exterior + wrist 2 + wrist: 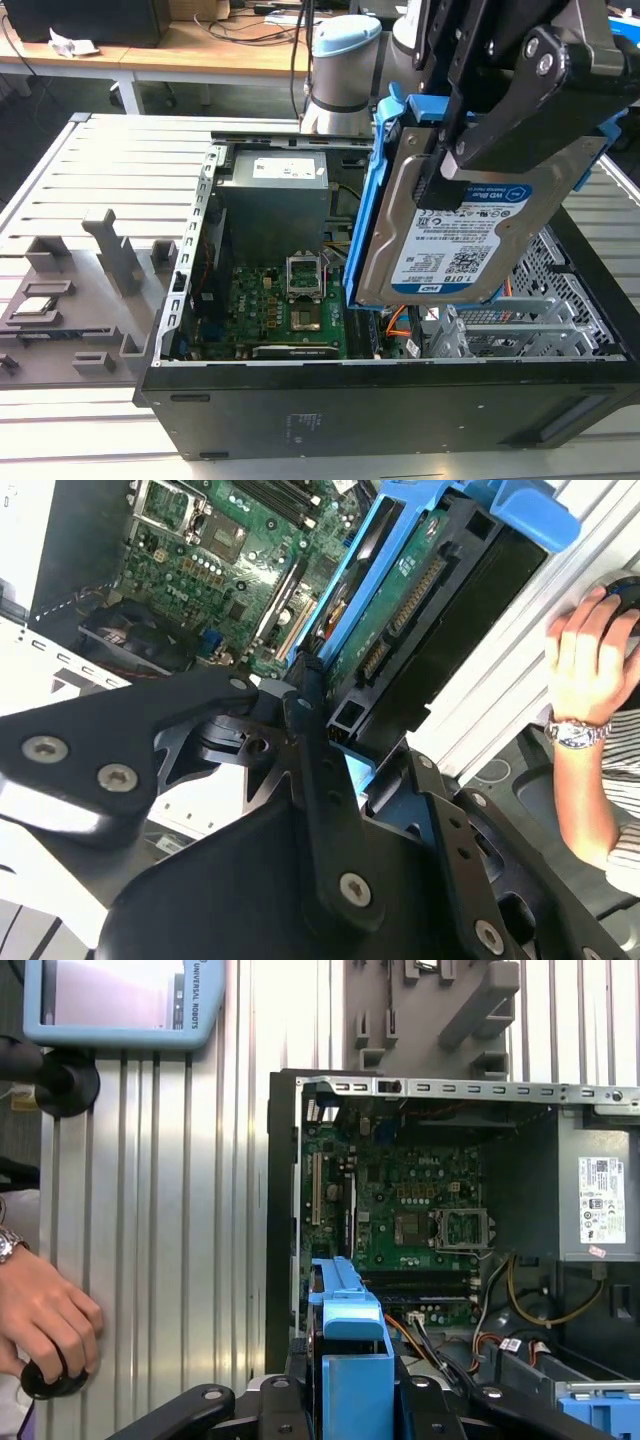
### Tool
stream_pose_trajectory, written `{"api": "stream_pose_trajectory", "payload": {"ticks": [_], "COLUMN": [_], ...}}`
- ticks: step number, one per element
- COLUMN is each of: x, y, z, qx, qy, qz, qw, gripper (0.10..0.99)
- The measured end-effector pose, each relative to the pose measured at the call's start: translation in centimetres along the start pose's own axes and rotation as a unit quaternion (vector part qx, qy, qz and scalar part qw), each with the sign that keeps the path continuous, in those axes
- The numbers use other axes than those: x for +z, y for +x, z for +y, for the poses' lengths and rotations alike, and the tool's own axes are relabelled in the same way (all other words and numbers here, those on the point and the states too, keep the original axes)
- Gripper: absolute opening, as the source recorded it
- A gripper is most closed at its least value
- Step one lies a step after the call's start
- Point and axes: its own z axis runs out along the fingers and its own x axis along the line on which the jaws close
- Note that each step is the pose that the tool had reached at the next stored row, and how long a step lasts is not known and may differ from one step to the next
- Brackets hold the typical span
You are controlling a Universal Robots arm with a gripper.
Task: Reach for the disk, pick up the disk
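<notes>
Gripper (450,165) had the disk (460,235) clamped and lifted above the open computer case (400,400) — reach and pickup both looked done.

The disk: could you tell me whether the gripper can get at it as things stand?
Yes, it seems so: the gripper is already shut on the disk, holding it tilted above the open computer case, nothing in the way.

This is a robotics lab or workshop. An opened computer case (400,400) with its green motherboard (290,310) bared lies on a ribbed aluminium bench (110,170), beside a grey fixture plate (70,300). Behind stand the robot arm's base (340,60) and wooden desks (200,45) strewn with cables.
</notes>
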Motion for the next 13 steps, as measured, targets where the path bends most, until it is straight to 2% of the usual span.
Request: {"api": "stream_pose_trajectory", "payload": {"ticks": [7, 10, 13], "x": [0.09, 0.15, 0.27], "y": [-0.43, -0.66, -0.72], "z": [-2.47, -3.87, -4.48], "qx": [0.0, 0.0, 0.001], "qy": [-0.0031, -0.0044, -0.0053], "qz": [0.0033, 0.0052, 0.0066], "qw": [1.0, 1.0, 1.0], "gripper": [0.365, 0.365, 0.365]}}
